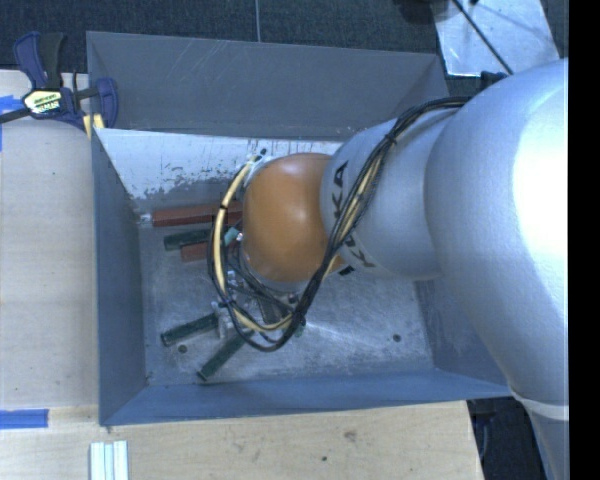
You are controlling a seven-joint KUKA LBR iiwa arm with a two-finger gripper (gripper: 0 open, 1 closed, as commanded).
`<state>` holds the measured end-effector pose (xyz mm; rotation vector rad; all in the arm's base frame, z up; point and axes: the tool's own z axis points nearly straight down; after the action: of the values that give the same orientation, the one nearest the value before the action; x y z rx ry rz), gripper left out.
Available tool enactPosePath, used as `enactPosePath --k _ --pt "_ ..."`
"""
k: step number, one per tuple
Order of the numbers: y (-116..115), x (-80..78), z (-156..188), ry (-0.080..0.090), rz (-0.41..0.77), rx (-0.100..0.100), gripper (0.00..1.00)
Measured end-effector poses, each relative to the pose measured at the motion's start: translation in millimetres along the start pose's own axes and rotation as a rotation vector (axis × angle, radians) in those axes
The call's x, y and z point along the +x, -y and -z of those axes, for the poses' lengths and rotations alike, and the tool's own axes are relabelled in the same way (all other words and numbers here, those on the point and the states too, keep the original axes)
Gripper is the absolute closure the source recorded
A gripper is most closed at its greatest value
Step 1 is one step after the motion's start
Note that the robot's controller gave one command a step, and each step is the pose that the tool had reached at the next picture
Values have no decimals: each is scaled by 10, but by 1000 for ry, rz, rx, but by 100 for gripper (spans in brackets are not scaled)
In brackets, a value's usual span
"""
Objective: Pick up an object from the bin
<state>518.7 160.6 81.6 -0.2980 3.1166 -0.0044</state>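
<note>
A dark floor [230,3] is seen beyond the bin [265,53]. At the upper right a pale grey sheet [492,26] is laid on it. The bin is bordered left and front by a light tabletop [35,268].

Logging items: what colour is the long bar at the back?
The long bar is reddish-brown; camera view.

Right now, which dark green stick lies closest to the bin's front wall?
The slanted stick below the cables; its neighbour lies left and farther back, the third farthest back.

The bin [120,268] is grey, the bar [185,215] reddish-brown, the sticks [187,332] dark green, the wrist cover [285,218] orange.
</note>
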Motion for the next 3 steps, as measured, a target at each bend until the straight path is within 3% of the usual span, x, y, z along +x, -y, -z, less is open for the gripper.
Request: enactPosePath --k 1,2,3 --pt "22 56 418 -12 19 -3 100" --pt "45 57 967 -6 24 -4 0" --pt "47 63 940 -8 24 -4 0"
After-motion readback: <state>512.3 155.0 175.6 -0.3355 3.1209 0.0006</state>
